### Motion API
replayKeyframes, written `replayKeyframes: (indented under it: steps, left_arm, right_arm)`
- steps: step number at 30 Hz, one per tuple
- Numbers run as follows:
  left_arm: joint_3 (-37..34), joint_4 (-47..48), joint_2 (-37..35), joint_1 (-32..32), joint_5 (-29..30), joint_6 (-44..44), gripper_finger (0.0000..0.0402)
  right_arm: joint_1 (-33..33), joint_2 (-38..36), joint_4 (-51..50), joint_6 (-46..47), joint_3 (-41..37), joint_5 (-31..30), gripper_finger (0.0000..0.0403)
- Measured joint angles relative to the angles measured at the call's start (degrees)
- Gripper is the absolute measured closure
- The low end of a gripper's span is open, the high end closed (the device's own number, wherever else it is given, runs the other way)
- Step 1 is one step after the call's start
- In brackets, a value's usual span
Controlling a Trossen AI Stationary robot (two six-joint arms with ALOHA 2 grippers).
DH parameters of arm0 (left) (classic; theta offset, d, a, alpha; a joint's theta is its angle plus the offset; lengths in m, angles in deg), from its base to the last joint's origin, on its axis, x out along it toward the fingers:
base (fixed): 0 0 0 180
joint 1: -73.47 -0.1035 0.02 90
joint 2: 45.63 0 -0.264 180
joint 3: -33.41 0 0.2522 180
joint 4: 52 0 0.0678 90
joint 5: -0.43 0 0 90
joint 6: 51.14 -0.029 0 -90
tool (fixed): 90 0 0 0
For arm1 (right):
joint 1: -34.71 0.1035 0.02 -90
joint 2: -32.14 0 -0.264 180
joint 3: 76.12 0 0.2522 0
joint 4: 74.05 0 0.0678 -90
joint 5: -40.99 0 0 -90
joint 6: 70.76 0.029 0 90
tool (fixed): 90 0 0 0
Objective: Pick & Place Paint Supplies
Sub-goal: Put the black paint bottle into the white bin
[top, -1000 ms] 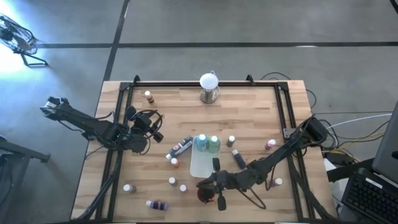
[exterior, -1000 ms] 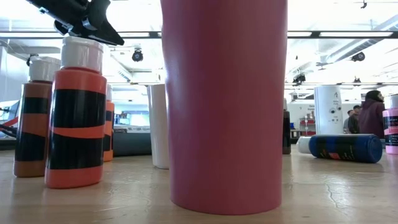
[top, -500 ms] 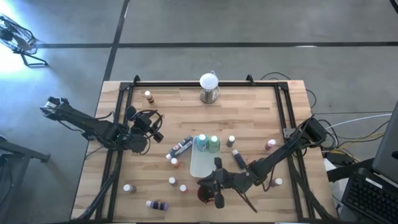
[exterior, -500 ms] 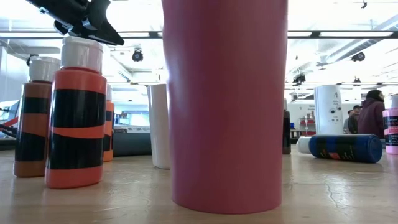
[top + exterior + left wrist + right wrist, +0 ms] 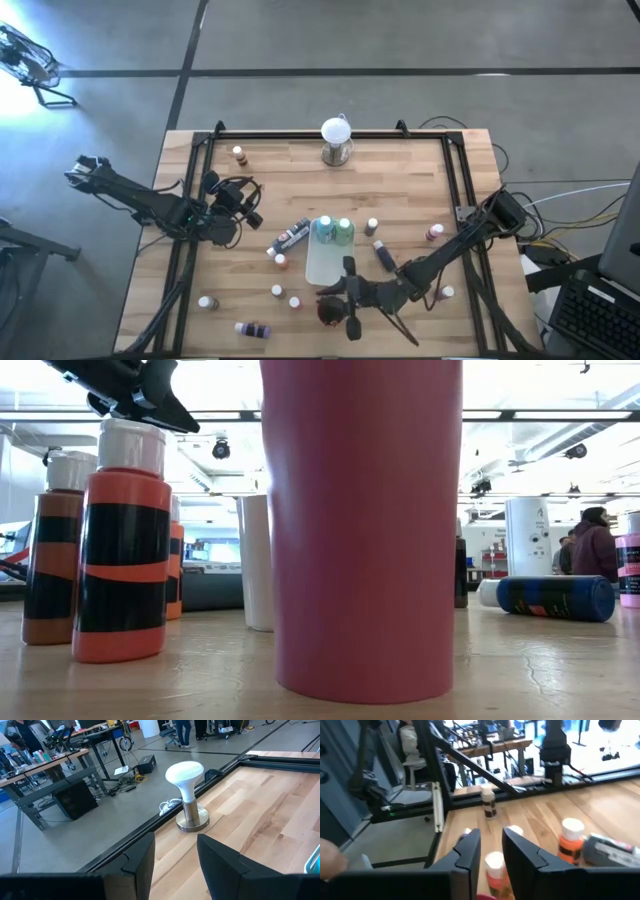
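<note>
Right gripper (image 5: pixel 349 312) hovering over dark red cup (image 5: pixel 327 313) at near table edge, fingers (image 5: pixel 470 851) slightly parted, nothing visibly held; probably brush drop spot. Left gripper (image 5: pixel 244 200) parked far left, half open, empty. Paint bottles (image 5: pixel 285 238) scattered; two (image 5: pixel 333 230) standing in white tray (image 5: pixel 322 265).

A white globe on a metal base (image 5: pixel 337 139) is set upright near the middle of the tabletop's (image 5: pixel 400 190) far edge. A white tray (image 5: pixel 322 262) is laid toward the near edge, with a dark red cup (image 5: pixel 328 313) just beyond its near end.
</note>
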State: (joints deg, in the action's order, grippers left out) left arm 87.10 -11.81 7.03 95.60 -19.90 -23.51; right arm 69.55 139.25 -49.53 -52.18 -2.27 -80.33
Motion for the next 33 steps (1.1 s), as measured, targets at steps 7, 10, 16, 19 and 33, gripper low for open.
replayKeyframes:
  steps: [7,10,16,19,33]
  left_arm:
    - [0.0,0.0,0.0,0.0,0.0,0.0,0.0248]
    - [0.0,0.0,0.0,0.0,0.0,0.0,0.0248]
    - [0.0,0.0,0.0,0.0,0.0,0.0,0.0248]
    - [0.0,0.0,0.0,0.0,0.0,0.0,0.0248]
    - [0.0,0.2,0.0,0.0,0.0,-2.0,0.0248]
  right_arm:
    - [1.1,-3.1,-2.7,-7.5,3.4,0.3,0.0276]
    - [1.0,-6.2,-10.2,-6.4,5.4,-0.6,0.0263]
    - [-1.8,-10.9,-33.8,-1.3,10.2,-2.6,0.0243]
    - [-3.3,-13.3,-45.8,2.4,12.0,-6.8,0.0236]
    - [-5.1,-27.9,-67.0,3.6,11.6,-11.4,0.0207]
